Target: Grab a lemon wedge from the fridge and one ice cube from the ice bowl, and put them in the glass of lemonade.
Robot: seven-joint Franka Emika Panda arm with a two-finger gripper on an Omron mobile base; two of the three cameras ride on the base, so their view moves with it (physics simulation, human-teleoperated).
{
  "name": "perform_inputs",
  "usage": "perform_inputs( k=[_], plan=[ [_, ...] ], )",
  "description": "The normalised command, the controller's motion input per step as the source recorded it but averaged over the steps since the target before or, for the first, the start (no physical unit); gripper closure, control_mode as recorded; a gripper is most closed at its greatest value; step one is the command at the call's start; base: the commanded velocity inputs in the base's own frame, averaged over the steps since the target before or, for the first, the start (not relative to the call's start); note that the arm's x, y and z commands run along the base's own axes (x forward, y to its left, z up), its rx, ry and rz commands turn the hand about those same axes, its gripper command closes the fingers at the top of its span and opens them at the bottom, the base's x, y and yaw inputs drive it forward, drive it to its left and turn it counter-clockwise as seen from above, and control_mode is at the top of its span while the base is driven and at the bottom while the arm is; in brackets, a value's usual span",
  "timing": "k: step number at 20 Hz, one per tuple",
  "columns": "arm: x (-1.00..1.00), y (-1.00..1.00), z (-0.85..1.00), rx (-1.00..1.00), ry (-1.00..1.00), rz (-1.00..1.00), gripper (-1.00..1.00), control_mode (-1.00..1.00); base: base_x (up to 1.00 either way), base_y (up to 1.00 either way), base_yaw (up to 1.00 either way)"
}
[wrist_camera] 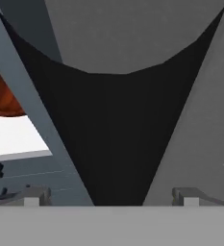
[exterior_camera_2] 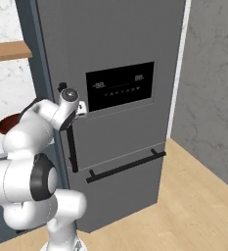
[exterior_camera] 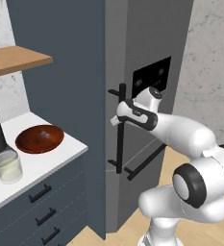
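hand (exterior_camera: 114, 116): jaws wide, nothing held, right at the vertical fridge handle (exterior_camera: 121, 129); hand view looks along the dark bar with a fingertip (wrist_camera: 32, 196) low on each side
step in hand: likely grasping the handle to open the fridge (exterior_camera_2: 120, 44); door looks shut
how to do it well: centre the bar between the fingers, close square on it, then pull in an arc around the hinge, not straight back
lemon wedge: presumably inside the fridge, hidden behind the door
ice bowl (exterior_camera: 40, 139): on the white counter (exterior_camera: 60, 156), left of the fridge; ice cube too small to tell
glass of lemonade (exterior_camera: 8, 169): on the counter, nearer than the bowl, close beside it
materials: fridge matte dark grey, flat panels; handle thin, black, round bar; bowl shallow, reddish-brown, wood-like; glass clear, straight-sided; counter smooth white
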Motion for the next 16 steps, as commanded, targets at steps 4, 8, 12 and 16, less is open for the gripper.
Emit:
perform_inputs(
  k=[4, 8, 12, 16],
  plan=[
    [0.18, 0.31, -0.27, 0.01, 0.0, 0.0, -1.0, -1.0, 0.0, 0.0, 0.0],
    [0.14, 0.48, -0.17, 0.0, 0.01, 0.0, 1.0, -1.0, 0.0, 0.0, 0.0],
    [0.02, 0.62, -0.01, 0.0, 0.0, -0.07, 1.0, -1.0, 0.0, 0.0, 0.0],
    [0.08, 0.34, 0.0, 0.0, 0.0, -0.09, 1.0, -1.0, 0.0, 0.0, 0.0]
  ],
)
